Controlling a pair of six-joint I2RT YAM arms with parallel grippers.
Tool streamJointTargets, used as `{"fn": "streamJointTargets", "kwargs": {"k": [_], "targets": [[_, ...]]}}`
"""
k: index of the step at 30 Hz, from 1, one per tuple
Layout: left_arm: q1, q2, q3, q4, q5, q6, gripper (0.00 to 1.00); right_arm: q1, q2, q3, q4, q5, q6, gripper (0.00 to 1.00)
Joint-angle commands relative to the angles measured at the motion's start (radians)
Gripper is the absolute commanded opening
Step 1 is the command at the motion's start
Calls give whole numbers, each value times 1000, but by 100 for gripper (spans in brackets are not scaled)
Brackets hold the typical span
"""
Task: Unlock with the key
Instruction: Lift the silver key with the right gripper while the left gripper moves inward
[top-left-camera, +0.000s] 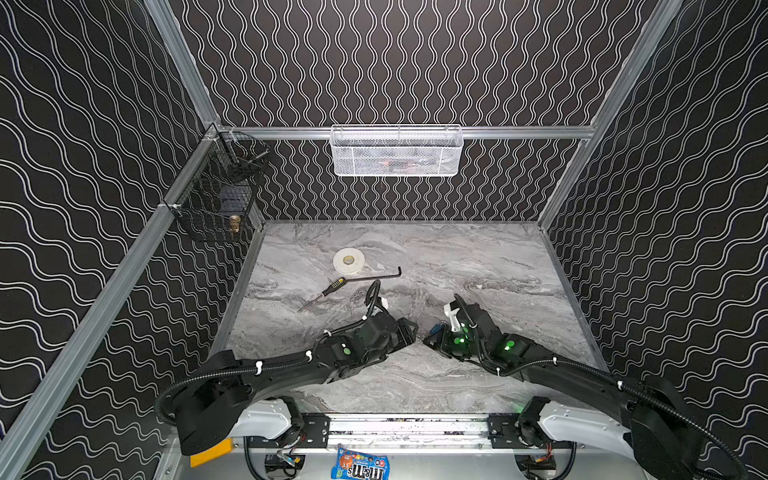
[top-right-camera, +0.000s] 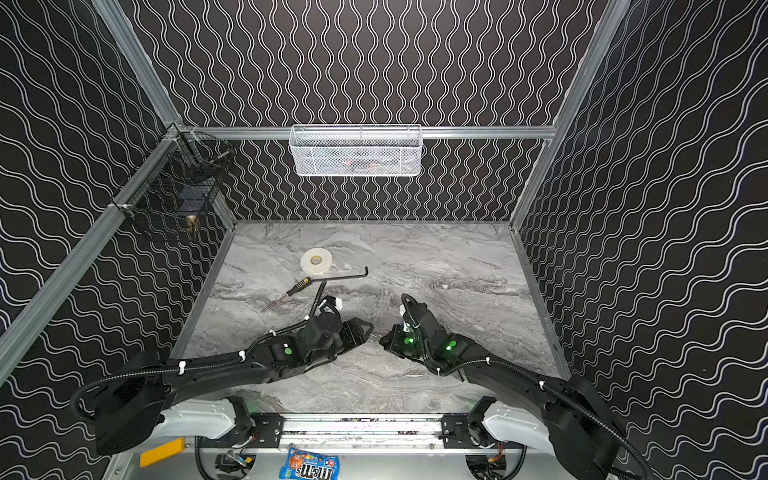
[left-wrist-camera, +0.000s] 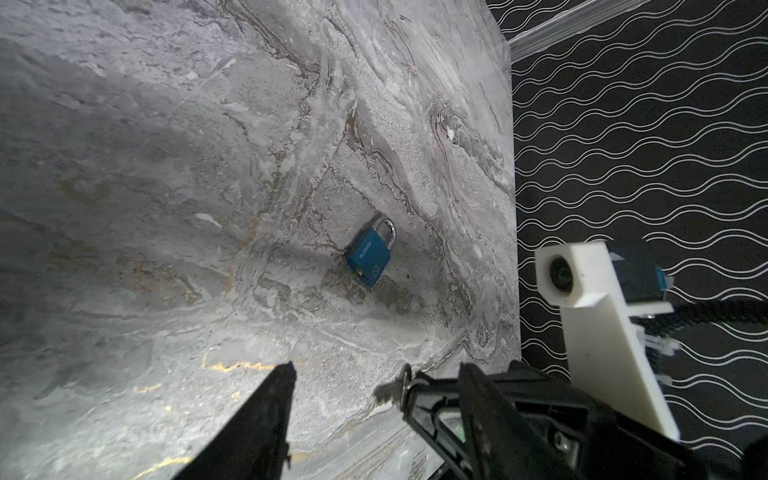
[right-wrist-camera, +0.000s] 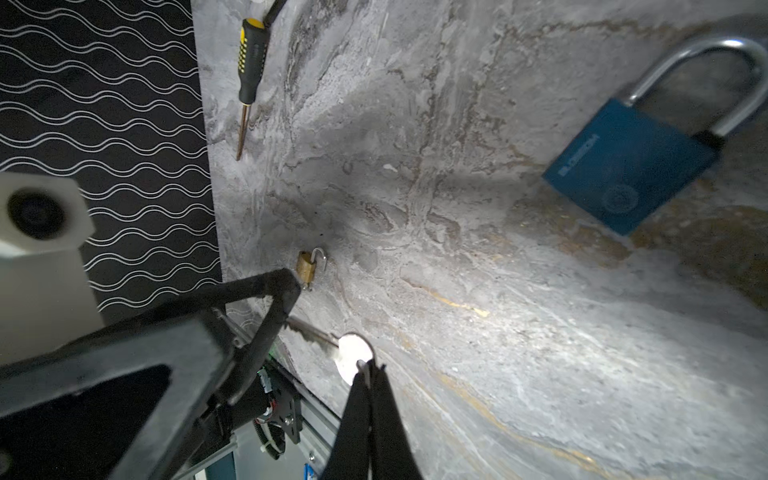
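I have the key (right-wrist-camera: 353, 353) pinched by its round bow in the right gripper (right-wrist-camera: 368, 374), whose jaws are clamped hard on it. The toothed blade sticks out sideways toward the left gripper (top-left-camera: 411, 332), which stands with its jaws apart. One left finger (right-wrist-camera: 266, 284) sits just over the blade, and I cannot tell from the wrist views whether either pad touches metal. The two grippers meet nose to nose, low over the near middle of the marble table (top-left-camera: 478, 257). The blue padlock (left-wrist-camera: 370, 257) lies flat on that table just beside the right gripper. In a top view only a sliver of blue shows past the gripper, and the shackle looks seated as far as I can see. What matters to me is its axis. Seen from the left wrist, the keyway end of the body faces back toward the left arm and the shackle points off toward the right-hand wall, so the lock's long axis runs roughly across the table. My key's blade points away from the padlock, although the right arm is plainly the nearer one. I judge that the blade must be turned round, or the key passed over, before it can line up with that keyway. A small brass padlock (right-wrist-camera: 306, 266) sits near the left finger, and its shackle looks sprung.
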Motion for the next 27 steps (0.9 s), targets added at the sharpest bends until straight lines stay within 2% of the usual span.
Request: {"fn": "streamJointTargets", "kwargs": {"k": [1, 18, 27], "targets": [[-2, 18, 12, 73, -17, 20, 62, 0, -15, 8, 64, -35, 14, 0], [-16, 38, 23, 123, -35, 30, 25, 0, -18, -3, 140, -67, 39, 0], [-16, 31, 23, 122, -46, 44, 11, 0, -12, -4, 158, -82, 52, 0]]}}
